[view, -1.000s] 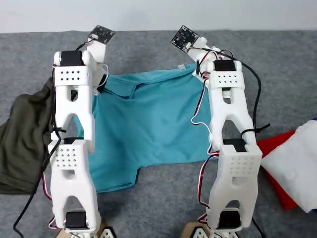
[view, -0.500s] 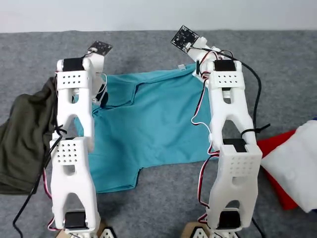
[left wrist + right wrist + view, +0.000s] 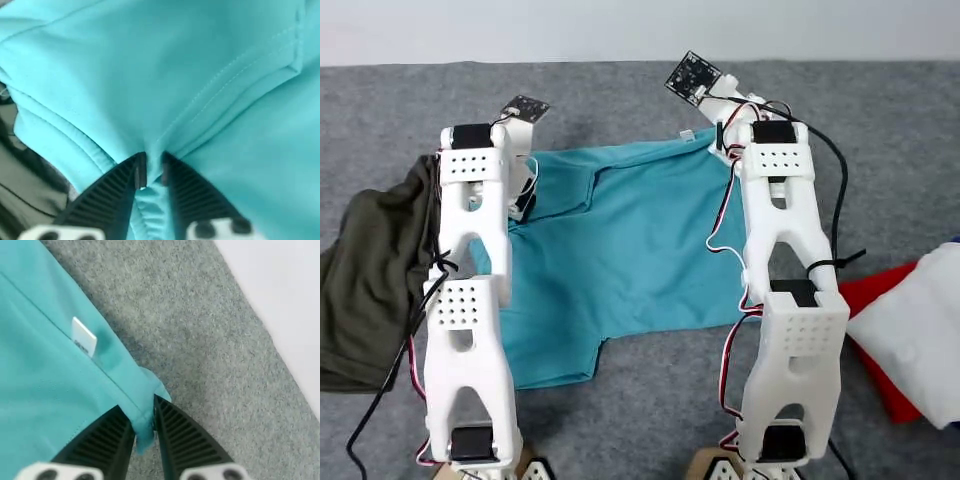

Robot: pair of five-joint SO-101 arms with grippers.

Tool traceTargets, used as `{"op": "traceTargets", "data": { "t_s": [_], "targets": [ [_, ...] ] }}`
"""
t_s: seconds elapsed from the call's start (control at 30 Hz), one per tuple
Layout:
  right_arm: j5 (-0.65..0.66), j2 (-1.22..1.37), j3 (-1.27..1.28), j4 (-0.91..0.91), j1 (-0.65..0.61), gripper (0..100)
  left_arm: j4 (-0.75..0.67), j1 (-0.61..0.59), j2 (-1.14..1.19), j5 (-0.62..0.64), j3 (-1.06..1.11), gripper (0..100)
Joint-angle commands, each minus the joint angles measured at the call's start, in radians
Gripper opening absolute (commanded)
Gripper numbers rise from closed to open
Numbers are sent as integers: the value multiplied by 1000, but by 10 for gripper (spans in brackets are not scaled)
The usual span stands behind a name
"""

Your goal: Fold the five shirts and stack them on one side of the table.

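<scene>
1 closed gripper holds the teal shirt [image 3: 620, 250] spread on the grey table [image 3: 880, 130]: the left gripper [image 3: 150, 171], slightly open, is closing at a fold, the right gripper [image 3: 144, 422] pinches its far corner.

Smooth matt knit cloth, stitched seams: teal shirt [image 3: 200, 75]. Black ribbed matt plastic: left gripper [image 3: 150, 172], right gripper [image 3: 144, 422]. Grey, rough, felt-like fabric beside the right gripper: table cover [image 3: 200, 340]. White matt plastic: arms [image 3: 470, 330].
</scene>
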Motion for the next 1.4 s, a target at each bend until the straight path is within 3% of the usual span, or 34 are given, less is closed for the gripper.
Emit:
{"op": "traceTargets", "data": {
  "t_s": [0.0, 0.43, 0.67, 0.97, 1.13, 1.37],
  "targets": [
    [9, -94, -51, 8, 2, 9, 2, -6, -15, 3, -15, 3],
    [9, -96, -51, 44, 4, 9, 25, -6, -40, 6, -47, 9],
    [9, -96, -51, 41, 4, 9, 21, -44, -64, 9, 13, 124],
    [9, -90, -51, 36, -4, 9, -6, -52, -63, 5, 16, 121],
    [9, -90, -51, 36, -4, 9, -8, -37, -63, 3, 16, 9],
    [9, -96, -51, 38, -4, 9, -2, -37, -63, -15, 16, 3]
  ]
}}
